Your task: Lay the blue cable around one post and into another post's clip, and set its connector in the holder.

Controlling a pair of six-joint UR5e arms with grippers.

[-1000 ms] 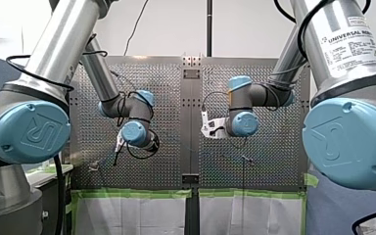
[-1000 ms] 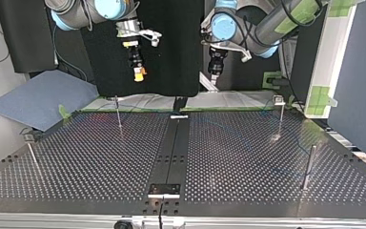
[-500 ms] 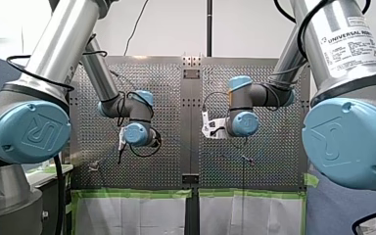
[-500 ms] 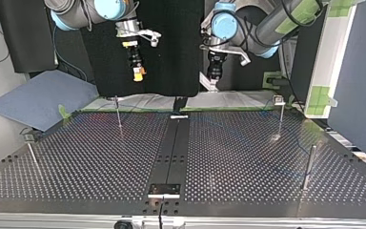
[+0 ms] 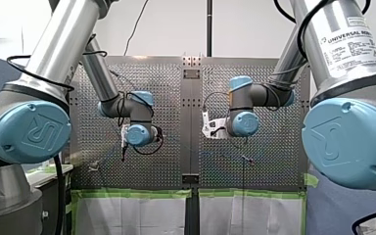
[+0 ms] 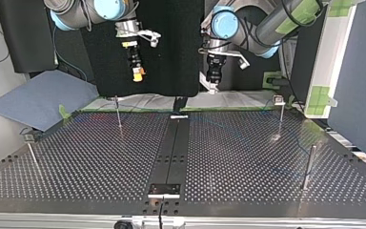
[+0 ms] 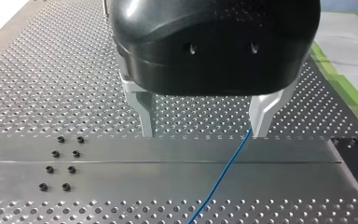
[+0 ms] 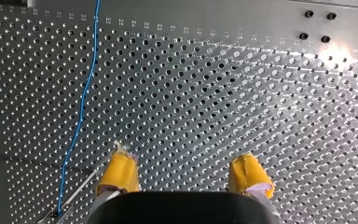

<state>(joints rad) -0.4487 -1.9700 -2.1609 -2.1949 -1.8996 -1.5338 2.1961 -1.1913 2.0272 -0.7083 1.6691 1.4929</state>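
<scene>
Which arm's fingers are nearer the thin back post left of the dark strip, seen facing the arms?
Right. My right arm's fingers hang above the post, slightly to its side; my left arm's fingers hang across the dark strip.

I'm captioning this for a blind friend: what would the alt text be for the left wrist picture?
The left arm's two metal jaws hang open, holding nothing, above a metal table full of small holes. A thin blue cable runs from beside one jaw's tip across the table's plain strip.
</scene>
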